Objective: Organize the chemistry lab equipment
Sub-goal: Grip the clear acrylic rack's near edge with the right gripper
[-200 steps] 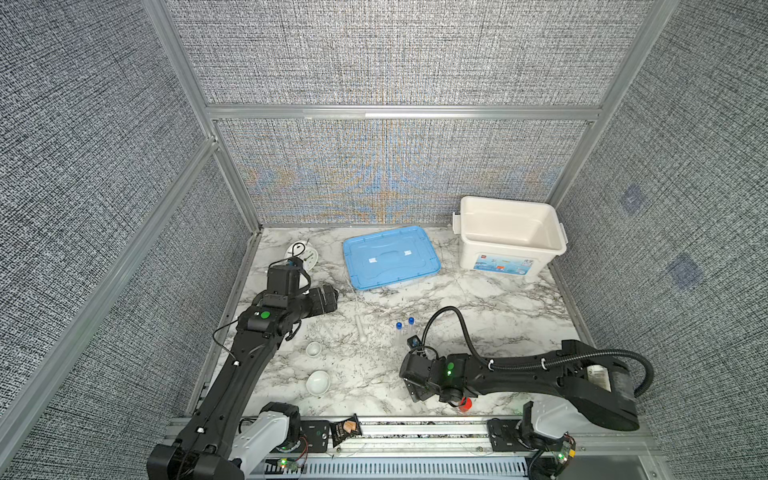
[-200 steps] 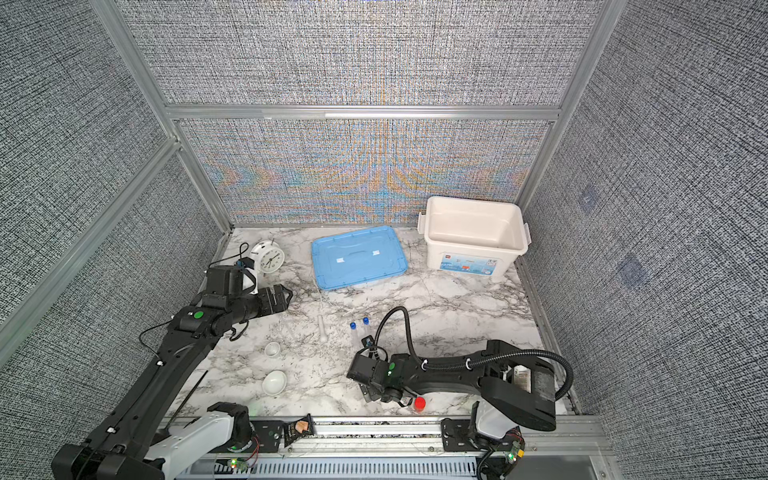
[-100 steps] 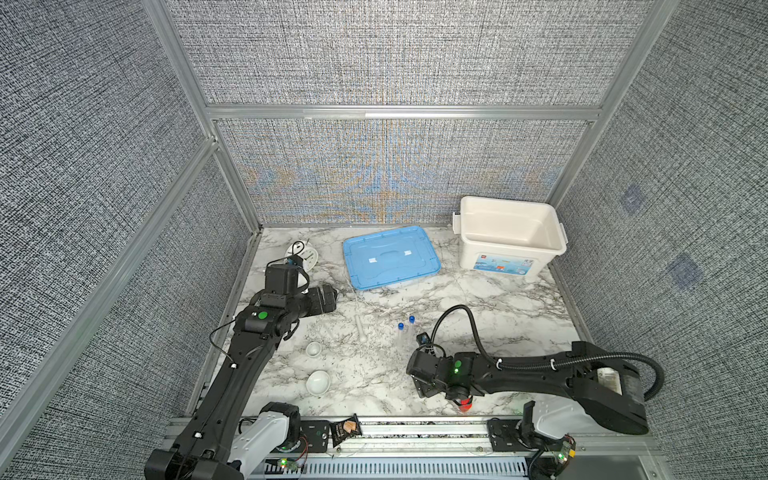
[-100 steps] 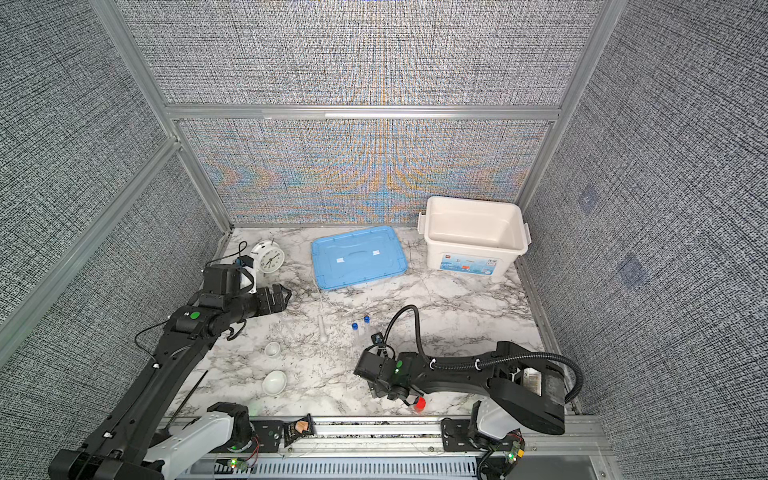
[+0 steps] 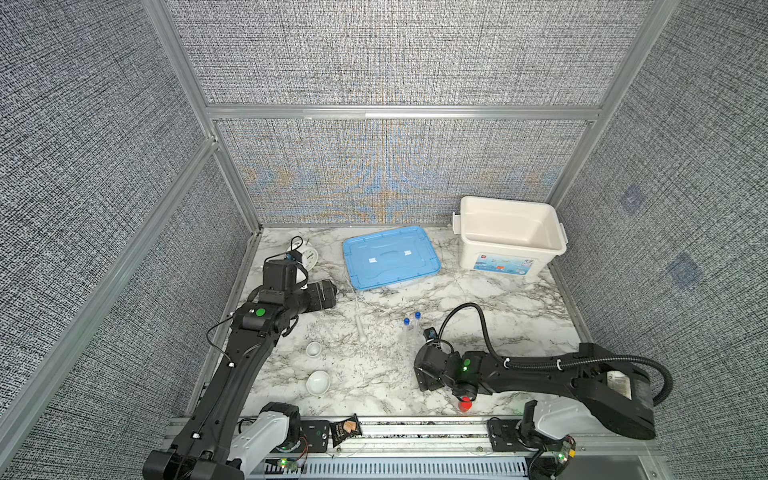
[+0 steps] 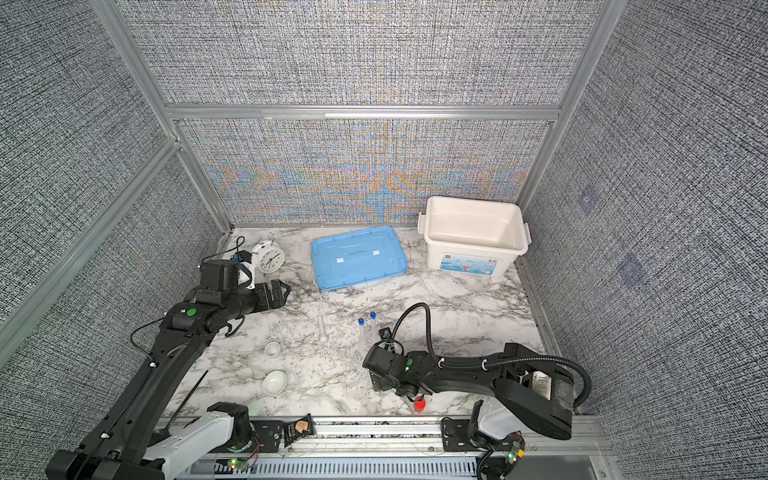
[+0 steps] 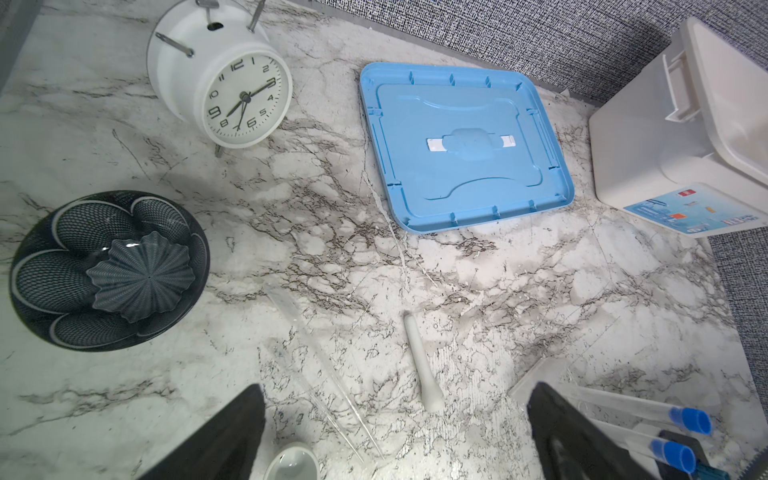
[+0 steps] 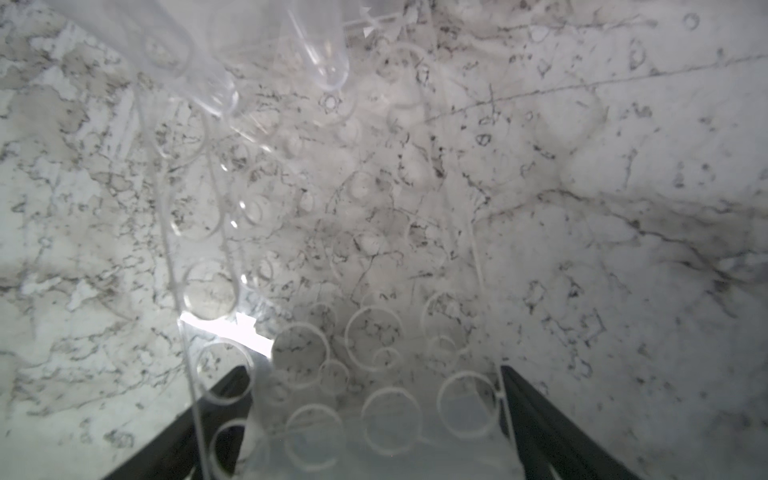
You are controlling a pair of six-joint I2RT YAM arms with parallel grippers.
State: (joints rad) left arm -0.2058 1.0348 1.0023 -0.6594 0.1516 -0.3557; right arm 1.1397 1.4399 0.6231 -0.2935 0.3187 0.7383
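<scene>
Your right claw (image 8: 374,370) stands wide around the clear rack (image 8: 376,419), one finger on each side. Whether it presses the rack I cannot tell, because the view is blurred. The two blue-capped tubes (image 5: 417,316) sit in this rack just beyond the claw, toward the back wall, so the right arm is nearer. The left claw (image 7: 397,386) is fully spread and empty. Between the arms lie one white stick (image 5: 360,330), front-to-back, and two dishes (image 5: 318,381).

I worked inside a booth of grey woven fabric walls (image 5: 374,54) framed by aluminium bars (image 5: 399,113). Beneath me lay a white marble-patterned counter (image 5: 478,299), veined in grey. Even, bright light fell across it.
</scene>
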